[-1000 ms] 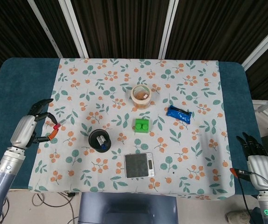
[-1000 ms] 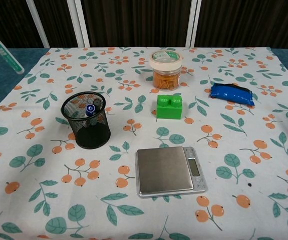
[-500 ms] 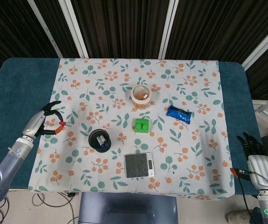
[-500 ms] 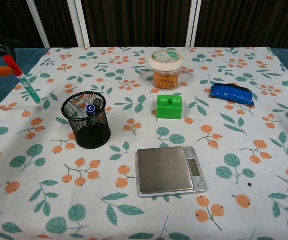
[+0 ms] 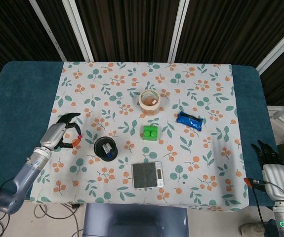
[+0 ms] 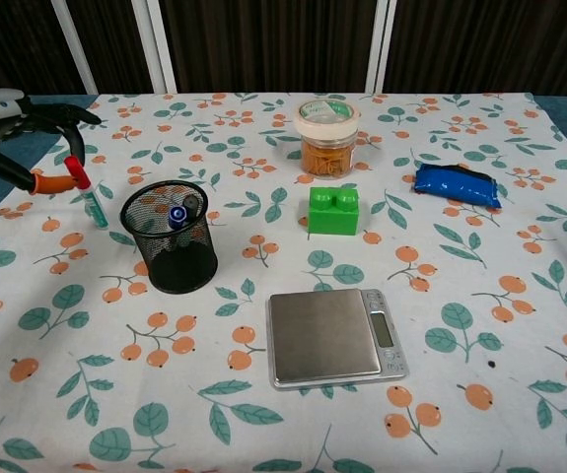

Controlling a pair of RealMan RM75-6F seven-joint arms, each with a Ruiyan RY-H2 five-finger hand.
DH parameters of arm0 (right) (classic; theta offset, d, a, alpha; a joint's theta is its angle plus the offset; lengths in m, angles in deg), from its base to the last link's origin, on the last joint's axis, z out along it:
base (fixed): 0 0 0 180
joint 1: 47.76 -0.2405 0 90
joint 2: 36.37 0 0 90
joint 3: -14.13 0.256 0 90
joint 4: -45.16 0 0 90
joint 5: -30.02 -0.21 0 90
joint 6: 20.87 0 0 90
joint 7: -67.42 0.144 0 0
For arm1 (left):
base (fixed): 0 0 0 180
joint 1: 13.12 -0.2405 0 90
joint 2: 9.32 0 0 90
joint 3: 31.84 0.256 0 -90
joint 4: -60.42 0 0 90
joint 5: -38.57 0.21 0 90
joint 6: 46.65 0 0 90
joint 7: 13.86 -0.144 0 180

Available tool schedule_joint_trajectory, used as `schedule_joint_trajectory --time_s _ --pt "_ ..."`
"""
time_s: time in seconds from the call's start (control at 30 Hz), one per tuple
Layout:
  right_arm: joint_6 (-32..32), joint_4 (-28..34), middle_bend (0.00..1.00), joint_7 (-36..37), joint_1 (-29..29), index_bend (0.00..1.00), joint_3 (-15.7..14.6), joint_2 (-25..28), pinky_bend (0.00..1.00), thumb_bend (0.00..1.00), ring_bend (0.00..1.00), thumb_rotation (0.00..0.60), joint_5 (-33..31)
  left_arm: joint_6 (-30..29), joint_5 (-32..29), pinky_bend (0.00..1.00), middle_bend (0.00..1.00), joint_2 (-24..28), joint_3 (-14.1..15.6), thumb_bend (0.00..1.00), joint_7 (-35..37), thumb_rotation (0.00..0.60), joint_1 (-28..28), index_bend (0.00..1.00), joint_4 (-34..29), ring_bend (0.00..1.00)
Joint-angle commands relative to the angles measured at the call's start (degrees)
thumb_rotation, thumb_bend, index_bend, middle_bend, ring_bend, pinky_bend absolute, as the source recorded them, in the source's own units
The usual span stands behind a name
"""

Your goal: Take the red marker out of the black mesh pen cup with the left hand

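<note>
I see the red marker (image 6: 85, 190) out of the black mesh pen cup (image 6: 171, 237); red cap up, clear greenish barrel slanting down, pinched in my left hand (image 6: 22, 133) left of the cup, over the cloth; cup holds a blue-capped pen (image 6: 177, 213) and other pens; lidded jar (image 6: 327, 136) shows orange contents; right hand (image 5: 274, 170) empty, fingers loosely extended, off the table's right edge.

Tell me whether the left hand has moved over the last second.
Yes. In the head view the left hand, pinching the red marker, has shifted right, closing in on the black mesh pen cup, which has stayed put.
</note>
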Motion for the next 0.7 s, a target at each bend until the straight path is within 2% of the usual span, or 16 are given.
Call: schedule_joint_trajectory --time_s 0.03,0.1,0.17,0.27,0.43,0.57,0.7 --pt "0.13 -0.02 0.0 -0.03 0.04 0.12 0.07 -0.05 0.17 0.11 0.04 0.6 -0.05 0.13 1.17 0.0 0.07 -0.35 1.04 0.33 -0.44 0.6 0.45 0.5 -0.38 0.0" --pt "0.11 -0.01 0.0 0.01 0.06 0.12 0.12 -0.04 0.17 0.11 0.04 0.6 -0.2 0.17 2.64 0.0 0.04 0.49 1.94 0.3 -0.52 0.6 0.66 0.42 -0.79 0.0" --pt "0.16 -0.04 0.0 0.11 0.05 0.12 0.19 -0.05 0.17 0.12 0.04 0.6 -0.23 0.45 4.34 0.0 0.01 2.01 3.16 0.26 -2.25 0.6 1.0 0.28 -1.3 0.0" --pt "-0.01 -0.1 0.0 0.09 -0.01 0.12 0.15 -0.06 0.17 0.12 0.04 0.6 -0.24 1.09 4.96 0.0 0.0 5.19 4.13 0.23 -6.23 0.6 1.29 0.17 -4.34 0.0" --pt "-0.02 0.04 0.0 -0.03 0.03 0.12 0.25 -0.09 0.17 0.12 0.04 0.6 -0.52 -3.98 4.85 0.0 0.0 8.83 3.26 0.2 -10.58 0.6 -0.52 0.15 -10.1 0.0" --pt "0.15 0.02 0.0 -0.02 0.03 0.12 0.32 -0.13 0.17 0.12 0.04 0.6 -0.42 -11.35 6.12 0.0 0.0 11.33 3.62 0.2 -14.96 0.6 -4.2 0.15 -14.15 0.0" --pt "0.22 -0.06 0.0 0.04 0.06 0.12 0.28 0.0 0.17 0.12 0.04 0.6 -0.28 -21.97 5.84 0.0 0.0 12.23 3.75 0.2 -25.09 0.6 -10.31 0.16 -16.05 0.0"
